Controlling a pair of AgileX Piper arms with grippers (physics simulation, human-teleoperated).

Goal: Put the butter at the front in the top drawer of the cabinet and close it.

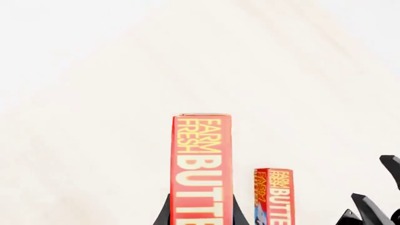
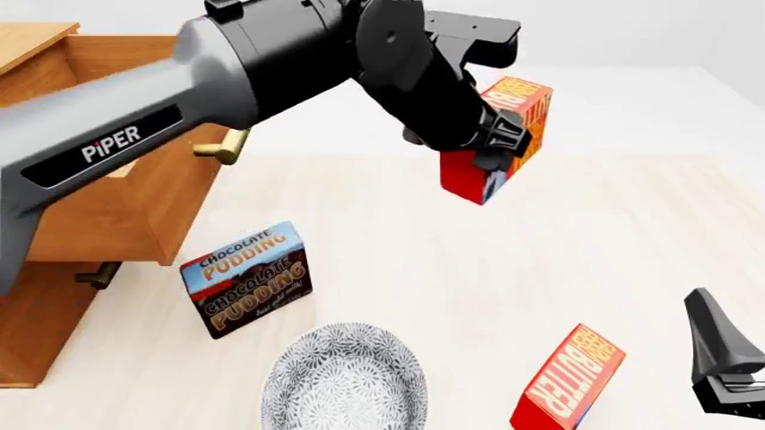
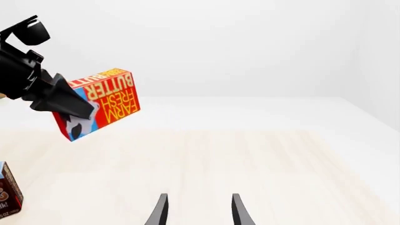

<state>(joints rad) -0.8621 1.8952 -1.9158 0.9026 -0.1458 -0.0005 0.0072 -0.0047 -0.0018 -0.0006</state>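
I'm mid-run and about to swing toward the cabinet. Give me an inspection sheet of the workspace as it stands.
Surface: pale wood table.
Job's things: butter lifted off the table in the left gripper; top drawer pulled open; cabinet at left.
Clutter: second butter carton, pudding box, patterned bowl.
Grippers: left shut on butter; right gripper open, holding nothing.
Cables: nothing seen.
Surroundings: plain white backdrop.

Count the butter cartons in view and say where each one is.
2. One butter carton is held in the air by the left gripper; the other butter carton stands on the table near the right gripper.
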